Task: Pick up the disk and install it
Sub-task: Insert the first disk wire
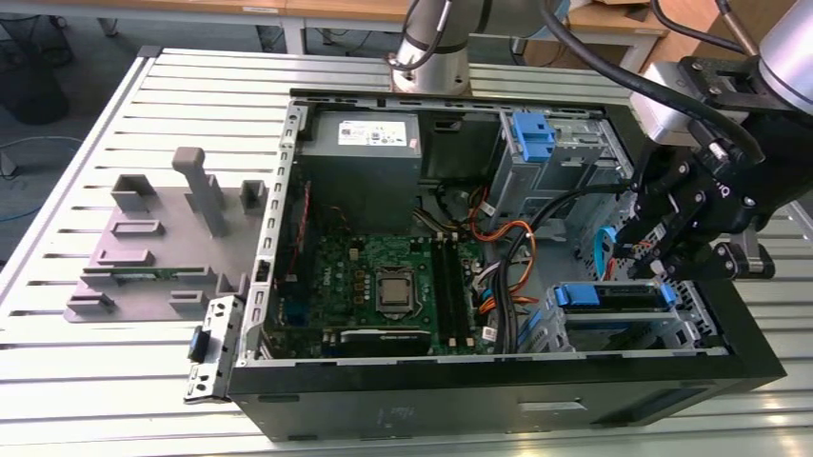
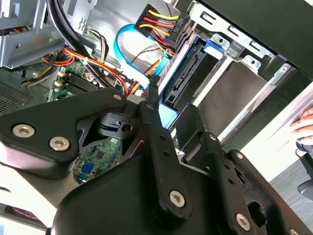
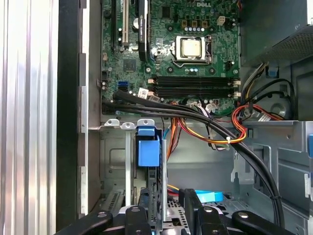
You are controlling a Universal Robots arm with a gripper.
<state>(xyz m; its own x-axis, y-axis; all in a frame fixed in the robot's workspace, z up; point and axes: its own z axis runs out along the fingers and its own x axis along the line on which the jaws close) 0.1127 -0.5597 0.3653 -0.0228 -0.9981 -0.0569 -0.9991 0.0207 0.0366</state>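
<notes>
Disk [image 3: 148,152] stands on its edge in the drive slot [image 3: 128,161] of the computer case [image 1: 711,343], right under your claw [image 3: 164,215]. Its long side runs down into the slot. You have the claw's fingers [image 3: 146,208] open near its top edge.

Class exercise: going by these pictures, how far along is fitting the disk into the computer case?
Done: the disk already sits edge-on in the drive bay of the open computer case. In hand: the gripper hovers just above it. Left: whether the disk is fully seated cannot be told.
</notes>
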